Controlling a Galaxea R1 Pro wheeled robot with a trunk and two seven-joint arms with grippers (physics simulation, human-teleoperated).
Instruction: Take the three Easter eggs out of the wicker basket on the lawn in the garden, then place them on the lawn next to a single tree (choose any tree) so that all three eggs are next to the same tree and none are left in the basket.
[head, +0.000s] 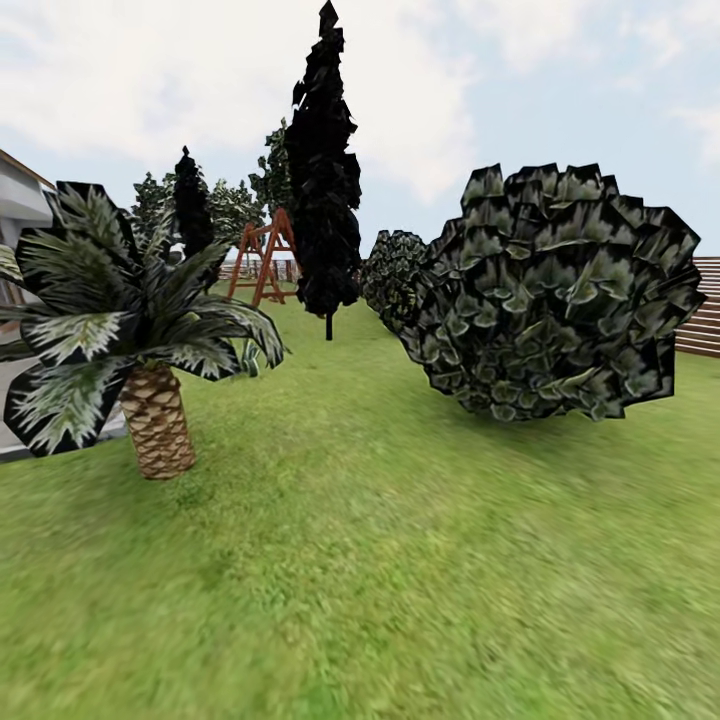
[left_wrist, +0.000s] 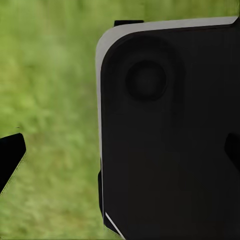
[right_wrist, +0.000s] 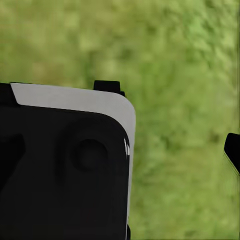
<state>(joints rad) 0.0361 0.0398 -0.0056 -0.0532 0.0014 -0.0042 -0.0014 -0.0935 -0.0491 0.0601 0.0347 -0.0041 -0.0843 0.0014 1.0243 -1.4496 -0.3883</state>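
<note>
The lawn (head: 400, 560) spreads wide and green in the head view. The Easter eggs and the wicker basket are out of view. Far back, leafy tree crowns (head: 232, 205) rise behind a wooden swing frame (head: 265, 258). In the left wrist view my left gripper (left_wrist: 120, 155) hangs over grass, with one dark fingertip (left_wrist: 10, 160) at each side edge, wide apart, and nothing held. My right gripper (right_wrist: 120, 150) also stands spread over grass, a fingertip (right_wrist: 232, 150) showing at the edge. A black, grey-rimmed robot panel (left_wrist: 170, 135) lies behind both.
A short palm (head: 150, 420) with a scaly trunk stands near left. A large dark bush (head: 550, 290) sits to the right and a black conifer (head: 325, 170) stands behind the middle. A slatted fence (head: 700, 320) runs far right and a house wall (head: 20, 210) far left.
</note>
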